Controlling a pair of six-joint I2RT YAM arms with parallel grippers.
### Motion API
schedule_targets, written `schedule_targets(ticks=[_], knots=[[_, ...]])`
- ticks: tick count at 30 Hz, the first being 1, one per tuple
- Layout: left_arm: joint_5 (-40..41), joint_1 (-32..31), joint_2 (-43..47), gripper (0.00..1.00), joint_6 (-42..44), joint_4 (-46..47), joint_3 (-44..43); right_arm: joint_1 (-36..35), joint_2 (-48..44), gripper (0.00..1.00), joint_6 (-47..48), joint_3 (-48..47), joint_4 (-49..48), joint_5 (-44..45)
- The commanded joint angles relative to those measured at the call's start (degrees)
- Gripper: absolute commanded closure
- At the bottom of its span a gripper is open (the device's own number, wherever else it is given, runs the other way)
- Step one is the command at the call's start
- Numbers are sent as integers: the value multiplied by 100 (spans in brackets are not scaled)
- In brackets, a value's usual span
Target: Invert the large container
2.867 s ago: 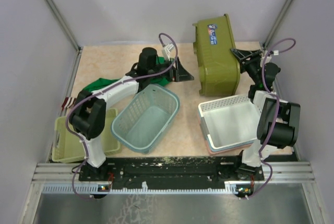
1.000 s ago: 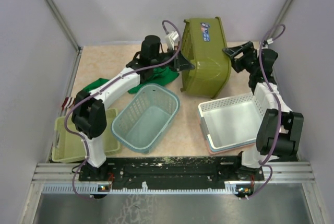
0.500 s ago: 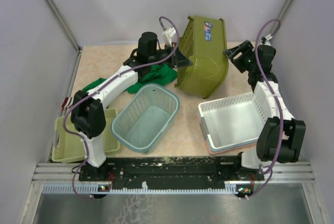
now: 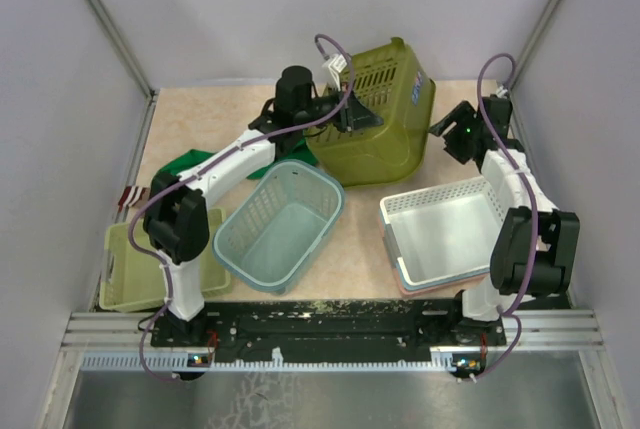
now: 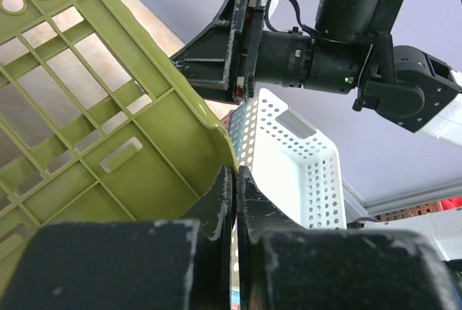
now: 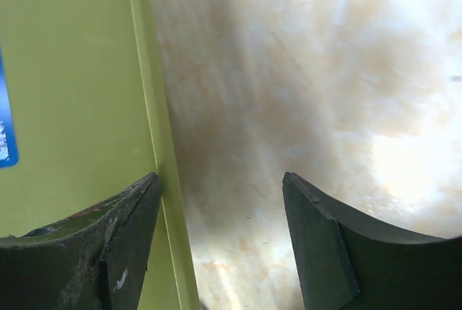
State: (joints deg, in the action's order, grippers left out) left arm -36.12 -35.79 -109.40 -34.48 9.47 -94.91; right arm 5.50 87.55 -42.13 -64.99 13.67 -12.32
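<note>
**Position.** The green tub (image 4: 385, 124) sits in the upper centre of the top view. It is tipped well past its side, with the slotted bottom facing up and toward the back and the opening facing down toward the desk (image 4: 200, 124). It does not appear to rest flat on its rim yet, so the turn is judged nearly done but not finished.

**Tool state.** The left tool (image 4: 358, 116) is closed narrow on a thin edge of the tub. In the left wrist view, its fingers (image 5: 216, 194) are pressed together on the olive plastic below the slotted panel. The right tool (image 4: 450, 135) stands wide and holds nothing. In the right wrist view, the tub's side wall runs down the left of the frame just beside one finger, and only bare desk lies between the jaws.

**Procedure.**
1. Lower the gripped edge in a slow arc until the rim seats on the desk all round.
2. Release only once the rim is down, because a pinch on so thin an edge may let the tub twist or slip.
3. Use the right tool as a stop against the right wall so the tub cannot slide toward the white basket (image 4: 445, 224).
4. Keep the descent clear of the teal basket (image 4: 280, 221) at lower left.
</note>
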Motion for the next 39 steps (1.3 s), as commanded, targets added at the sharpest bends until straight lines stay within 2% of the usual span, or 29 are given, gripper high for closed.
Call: schedule_targets(ticks=[1,8,10,11,13,18,21,25,27,30,33,36,39], knots=[[-210,-41,-203,100,-436,799,-264,109,-156,31,302,-230,629,1160],[-216,-85,-690,100,-720,1076,-458,109,-614,26,997,-439,1457,1530],[-173,-89,-808,100,-727,1066,-570,109,-806,25,1060,-368,1716,1902],[-146,-95,-876,100,-735,1065,-641,109,-908,21,1063,-320,1809,2105],[-53,-95,-1039,100,-739,970,-832,118,-1123,18,1230,-278,1952,2194],[-214,-102,-1499,99,-668,441,-1610,123,-1759,18,1596,-251,2410,2551],[-199,-125,-1505,84,-628,450,-1620,118,-2367,18,1636,-213,2488,2709],[-243,-168,-1473,50,-608,450,-1655,118,-3043,18,1482,-106,2368,2352],[-248,-174,-1430,38,-603,419,-1749,118,-3269,18,1497,-25,2209,1986],[-223,-166,-1419,30,-450,-51,-2309,116,-3292,18,1541,26,2143,1445],[-162,-125,-1223,25,-113,-661,-2733,-12,-3050,18,1432,-77,2338,1446],[22,-8,-679,21,139,-839,-2356,-482,-2807,18,1274,-205,2356,1844],[275,272,-40,21,136,-866,-1446,-1246,-2490,18,1098,-365,2342,2519]])
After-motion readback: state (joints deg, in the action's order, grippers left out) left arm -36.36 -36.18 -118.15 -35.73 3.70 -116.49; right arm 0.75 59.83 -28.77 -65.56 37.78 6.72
